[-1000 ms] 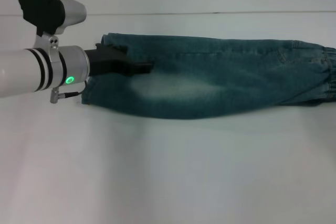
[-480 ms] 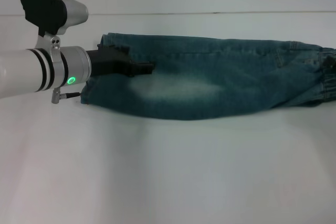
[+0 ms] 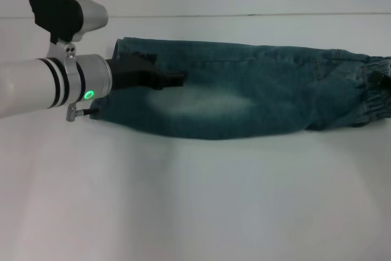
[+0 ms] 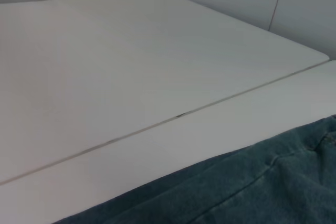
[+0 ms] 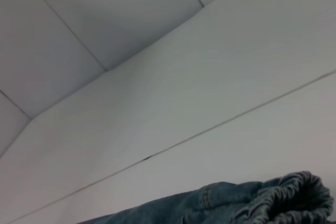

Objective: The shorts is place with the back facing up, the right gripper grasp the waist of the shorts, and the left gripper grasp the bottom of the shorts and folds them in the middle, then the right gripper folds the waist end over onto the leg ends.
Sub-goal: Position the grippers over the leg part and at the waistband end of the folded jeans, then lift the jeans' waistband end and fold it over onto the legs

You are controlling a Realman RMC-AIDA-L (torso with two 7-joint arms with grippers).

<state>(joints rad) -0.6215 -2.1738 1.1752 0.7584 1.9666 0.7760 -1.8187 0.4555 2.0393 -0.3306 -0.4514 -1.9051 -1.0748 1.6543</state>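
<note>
Denim shorts (image 3: 244,96) on white table (image 3: 195,206); left gripper (image 3: 162,79) above.

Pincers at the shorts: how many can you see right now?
2. The left pincer hovers over the shorts near the leg end, at the robot's left. The right pincer barely shows at the gathered waist; most of it is hidden.

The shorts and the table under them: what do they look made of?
The shorts look like blue denim with a faded wash: pale worn patch mid-leg, visible stitched seams, and a crinkled elastic waist at the robot's right. The table looks like a smooth, matte white board, probably laminate, with a thin joint line in the left wrist view. The left gripper hovers over the cloth.
</note>
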